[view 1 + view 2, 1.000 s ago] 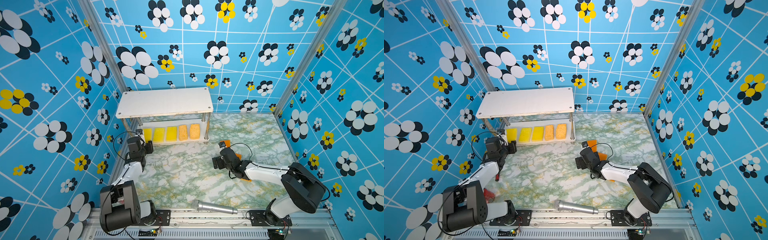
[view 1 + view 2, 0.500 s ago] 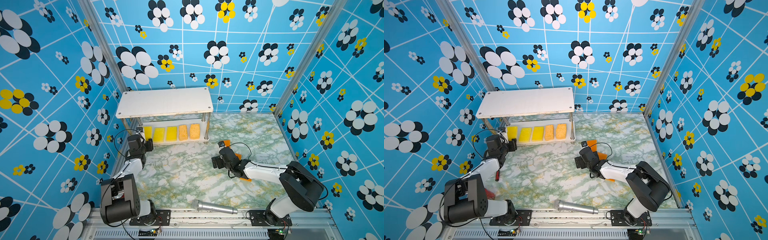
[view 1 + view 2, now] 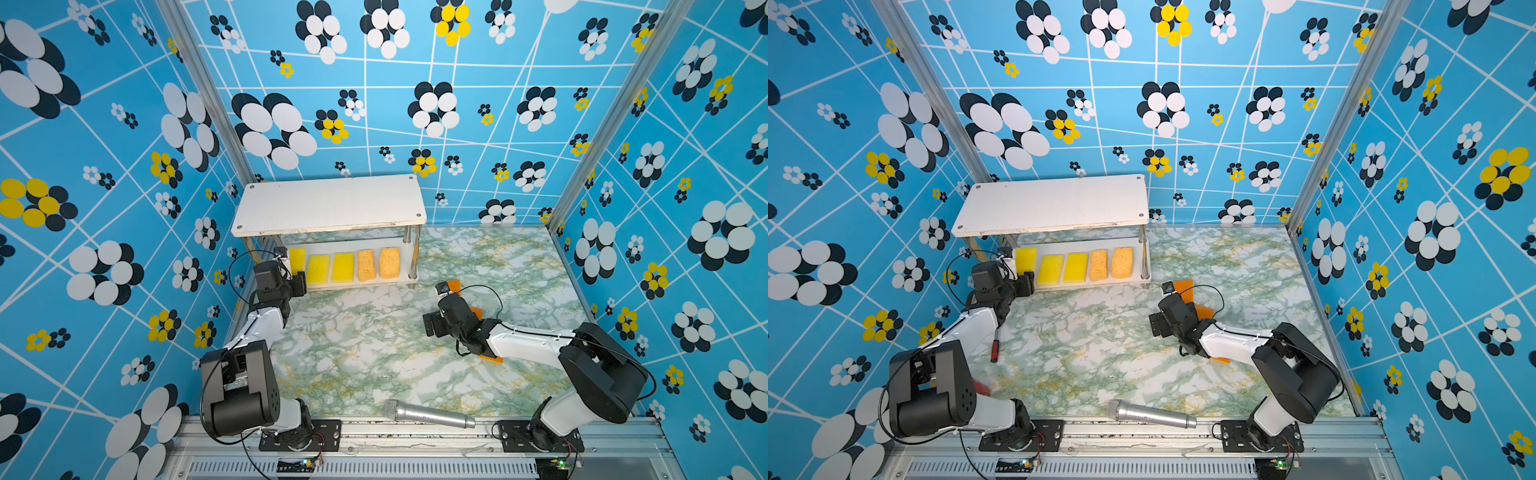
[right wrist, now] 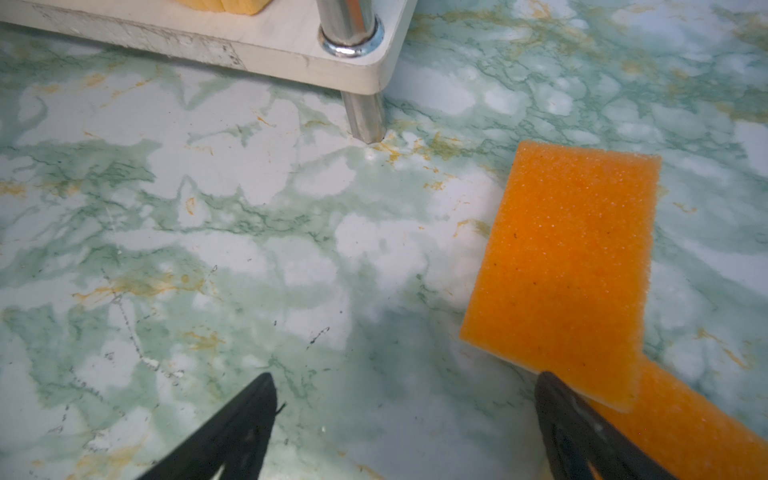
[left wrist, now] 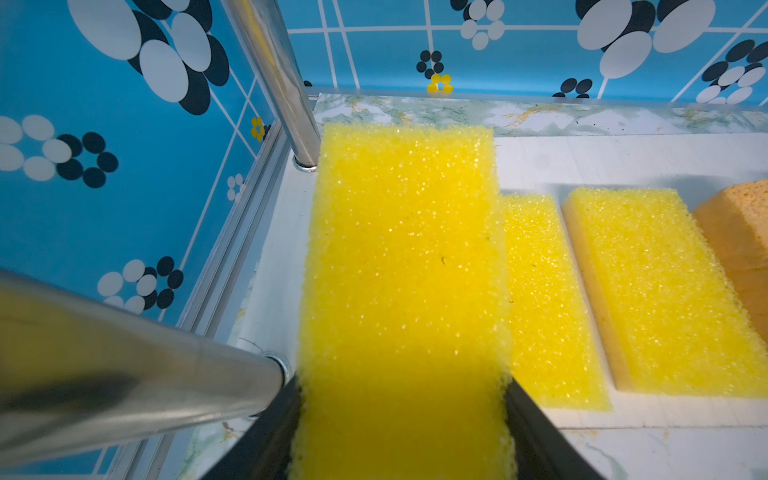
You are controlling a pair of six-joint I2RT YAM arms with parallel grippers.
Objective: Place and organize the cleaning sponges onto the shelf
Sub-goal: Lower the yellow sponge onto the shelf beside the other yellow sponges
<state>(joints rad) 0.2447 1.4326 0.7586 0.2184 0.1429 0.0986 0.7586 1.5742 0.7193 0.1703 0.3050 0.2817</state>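
Observation:
The shelf stands at the back left, its lower board carrying two flat yellow sponges and two tan porous ones. My left gripper is shut on a third yellow sponge, holding it over the left end of the lower board beside the chrome legs. In both top views that sponge sits left of the row. My right gripper is open above bare table, with an orange sponge beside it, overlapping a second one. A third orange sponge peeks from under the right arm.
A silver microphone lies near the table's front edge. A red-handled screwdriver lies under the left arm. Two of the shelf's chrome legs stand left of the held sponge. Patterned blue walls close the table on three sides.
The left gripper has pushed a little farther toward the shelf with the yellow sponge. The right arm has barely moved.

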